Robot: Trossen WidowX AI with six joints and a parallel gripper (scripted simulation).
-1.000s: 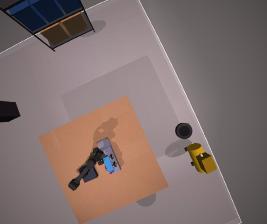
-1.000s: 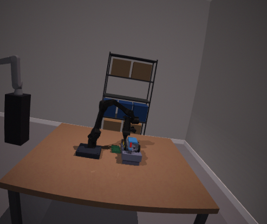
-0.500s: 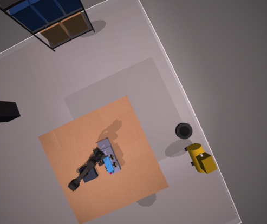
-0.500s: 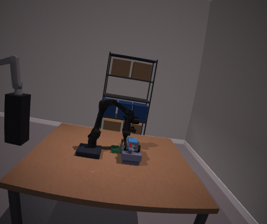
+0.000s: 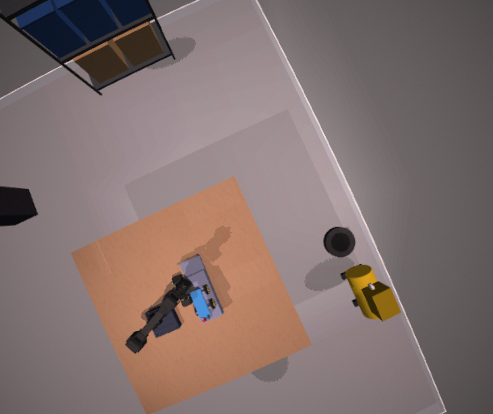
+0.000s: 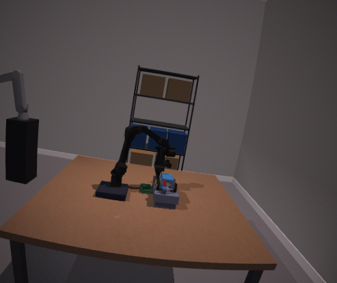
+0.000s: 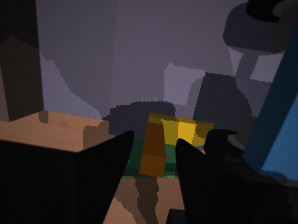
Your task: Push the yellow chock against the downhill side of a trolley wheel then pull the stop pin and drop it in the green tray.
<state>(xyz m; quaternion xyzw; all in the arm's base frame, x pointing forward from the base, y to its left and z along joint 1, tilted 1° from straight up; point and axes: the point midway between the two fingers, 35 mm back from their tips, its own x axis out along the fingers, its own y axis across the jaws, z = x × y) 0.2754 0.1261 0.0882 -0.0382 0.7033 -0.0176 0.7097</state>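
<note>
The blue trolley (image 5: 200, 302) (image 6: 167, 177) (image 7: 280, 150) stands on the grey ramp (image 5: 192, 265) (image 6: 166, 199) (image 7: 80, 60). The red pin head (image 5: 204, 320) (image 6: 165, 183) shows at its uphill end. The yellow chock (image 7: 186, 131) is over the green tray beside a black trolley wheel (image 7: 218, 142); whether they touch is unclear. My gripper (image 7: 155, 139) is partly open, its fingers on either side of the chock's orange handle (image 7: 154, 147), with gaps visible. The chock's rubber base is mostly hidden. The green tray (image 6: 146, 188) (image 7: 171, 156) lies between the ramp and the arm's base.
The arm's dark base (image 5: 165, 322) (image 6: 112, 191) stands on the wooden table (image 5: 260, 320) (image 6: 116, 232) beside the ramp. The trolley's body rises close to the right of the fingers in the wrist view. A shelf rack (image 6: 160, 122) stands behind the table, off it.
</note>
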